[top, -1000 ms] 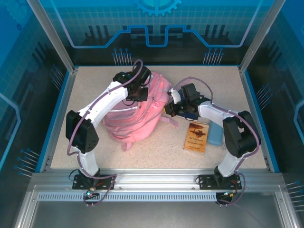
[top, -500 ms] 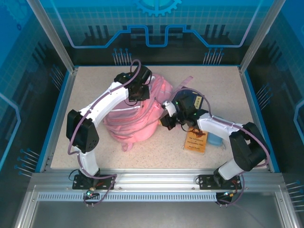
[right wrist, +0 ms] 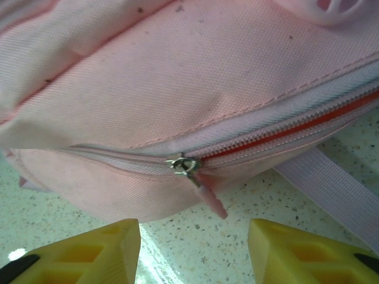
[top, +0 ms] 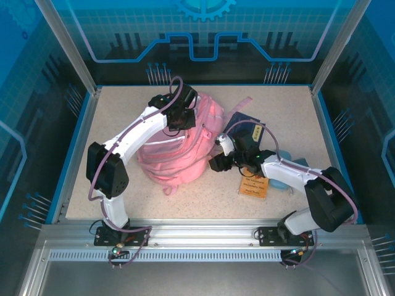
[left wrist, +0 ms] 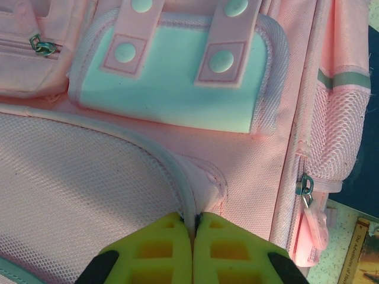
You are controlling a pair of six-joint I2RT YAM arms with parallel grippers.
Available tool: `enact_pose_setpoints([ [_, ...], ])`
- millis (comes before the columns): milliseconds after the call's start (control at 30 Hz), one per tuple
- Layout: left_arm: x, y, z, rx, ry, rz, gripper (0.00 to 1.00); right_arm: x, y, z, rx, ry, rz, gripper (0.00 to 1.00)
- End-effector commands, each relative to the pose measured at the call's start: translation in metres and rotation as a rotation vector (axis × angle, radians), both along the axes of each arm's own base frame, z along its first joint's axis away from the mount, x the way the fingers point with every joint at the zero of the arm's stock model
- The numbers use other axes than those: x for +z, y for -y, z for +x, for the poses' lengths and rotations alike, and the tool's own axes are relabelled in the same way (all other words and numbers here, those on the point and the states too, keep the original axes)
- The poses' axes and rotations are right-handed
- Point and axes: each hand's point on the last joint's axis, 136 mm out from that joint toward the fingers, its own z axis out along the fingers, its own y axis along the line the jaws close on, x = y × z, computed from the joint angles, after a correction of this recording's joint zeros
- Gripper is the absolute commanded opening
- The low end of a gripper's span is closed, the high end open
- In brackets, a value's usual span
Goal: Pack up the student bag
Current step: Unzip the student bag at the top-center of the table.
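Soft pink fabric backpack (top: 176, 154) lies mid-tabletop (top: 296, 111), nearer the far edge. Left jaws pinched tight on its front piping, likely pinning it steady. Right jaws half open, aimed at the metal zipper pull (right wrist: 188, 165), not touching, probably to unzip.

A speckled beige tabletop (top: 203, 198) is bordered by a thin blue rim (top: 76, 145) and closed at the near edge by an aluminium rail (top: 203, 234). The enclosure is framed by slanted aluminium posts (top: 69, 46) and walled with translucent blue panels (top: 203, 37), on which a grid, circuit lines and a gear motif (top: 205, 7) are printed. The tabletop is evenly lit.
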Motion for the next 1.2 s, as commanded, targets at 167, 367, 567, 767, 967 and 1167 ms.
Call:
enact_pose_setpoints([
  [167, 0.017, 0.005, 0.011, 0.014, 0.059, -0.055, 0.00, 0.000, -0.012, 0.029, 0.019, 0.053, -0.039, 0.55],
  [367, 0.018, 0.003, 0.013, 0.033, 0.065, -0.055, 0.00, 0.005, -0.025, 0.031, 0.077, 0.054, -0.025, 0.25],
  [567, 0.020, -0.002, 0.027, 0.127, 0.108, -0.093, 0.00, 0.000, -0.037, -0.002, 0.111, 0.062, -0.073, 0.06],
  [767, 0.012, -0.004, 0.037, 0.203, 0.119, -0.142, 0.00, -0.011, -0.059, -0.036, 0.145, 0.080, -0.074, 0.00],
  [967, 0.006, -0.022, 0.029, 0.218, 0.097, -0.115, 0.00, 0.000, -0.034, -0.011, -0.022, 0.109, -0.052, 0.00],
  [1167, 0.007, -0.079, -0.007, 0.358, 0.111, -0.041, 0.00, 0.008, -0.012, 0.027, -0.115, 0.036, -0.040, 0.00],
])
